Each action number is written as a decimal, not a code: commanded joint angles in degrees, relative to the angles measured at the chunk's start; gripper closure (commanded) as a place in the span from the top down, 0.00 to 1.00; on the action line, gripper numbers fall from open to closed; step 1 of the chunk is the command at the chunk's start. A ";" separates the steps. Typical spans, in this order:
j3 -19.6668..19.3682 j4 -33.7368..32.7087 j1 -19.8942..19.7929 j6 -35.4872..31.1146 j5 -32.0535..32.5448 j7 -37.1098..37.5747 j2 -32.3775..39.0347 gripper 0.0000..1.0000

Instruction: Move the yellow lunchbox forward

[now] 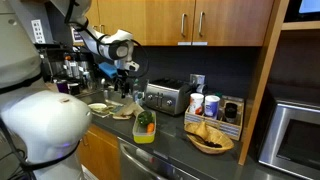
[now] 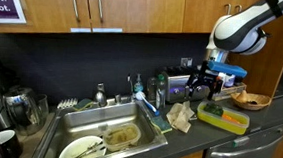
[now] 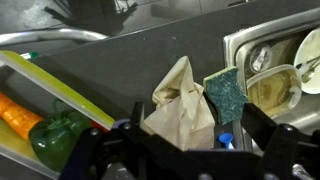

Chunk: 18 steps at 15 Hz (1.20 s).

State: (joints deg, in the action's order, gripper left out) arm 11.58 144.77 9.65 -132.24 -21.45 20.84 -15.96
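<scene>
Your dark countertop is pretty packed: yellow lunchbox near the front edge, toaster behind it, wicker basket alongside, crumpled paper bag by the sink.

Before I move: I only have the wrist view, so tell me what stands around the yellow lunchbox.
Observer: A toaster stands behind the yellow lunchbox, toward the wall.
Operator: Now report anything further along.
Observer: A basket sits further along the counter, apart from the lunchbox.
Operator: Give me my height.
Observer: The gripper hangs above the counter, beside the lunchbox and not touching it.
</scene>
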 commanded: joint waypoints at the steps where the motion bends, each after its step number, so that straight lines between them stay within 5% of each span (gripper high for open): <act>1: -0.17 -0.05 0.14 0.09 0.09 0.05 -0.01 1.00; 8: -0.17 -0.05 0.15 0.09 0.09 0.05 -0.01 1.00; 18: 1.37 2.34 -5.34 3.67 15.79 19.00 -3.34 1.00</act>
State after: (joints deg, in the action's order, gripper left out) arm 12.02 145.80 6.08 -130.82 -8.82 34.92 -17.07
